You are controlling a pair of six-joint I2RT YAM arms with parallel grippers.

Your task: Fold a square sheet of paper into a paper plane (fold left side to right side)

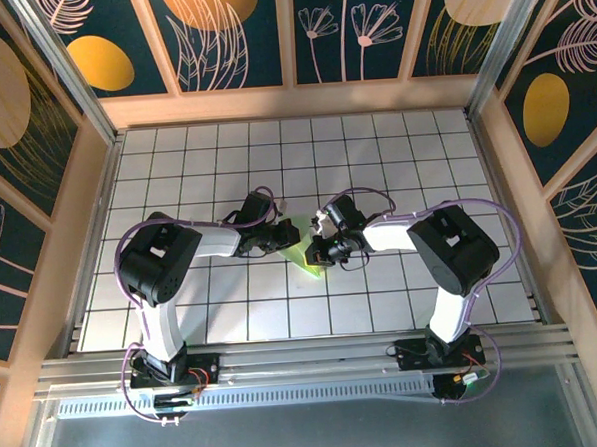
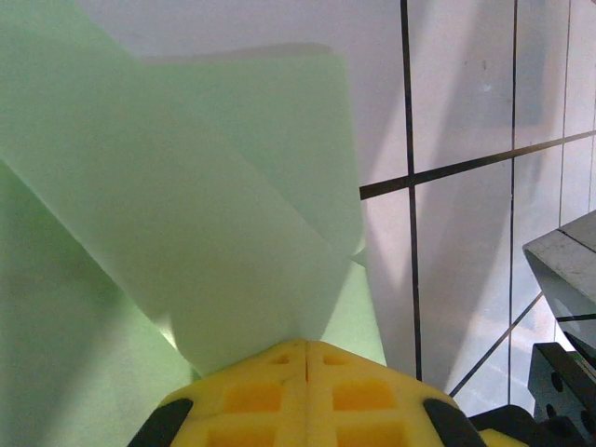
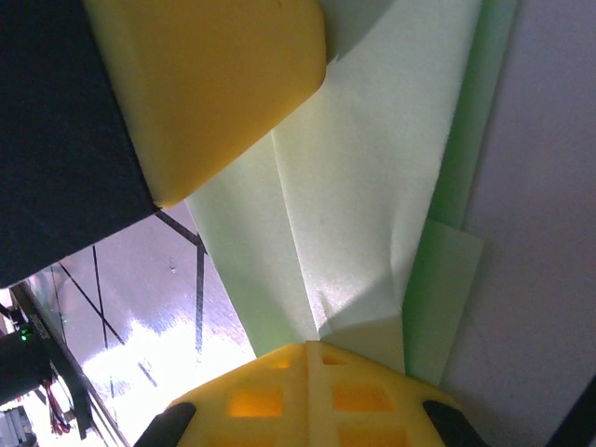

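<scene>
The pale green sheet of paper (image 1: 306, 255), folded into overlapping creased layers, sits between both grippers near the middle of the tiled table. My left gripper (image 1: 282, 236) is shut, and in the left wrist view its yellow fingertips (image 2: 305, 350) meet with a raised flap of the paper (image 2: 205, 214) pinched between them. My right gripper (image 1: 321, 248) is shut too; its yellow fingertips (image 3: 313, 348) clamp the crumpled end of a fold in the paper (image 3: 363, 205). The left gripper's yellow finger (image 3: 214, 84) hovers close above that fold.
The white tiled table (image 1: 396, 168) has black grid lines and wooden walls on three sides. Part of the right arm's grey and black body (image 2: 566, 307) shows at the right edge of the left wrist view. Both arm bases stand at the near rail (image 1: 306, 361).
</scene>
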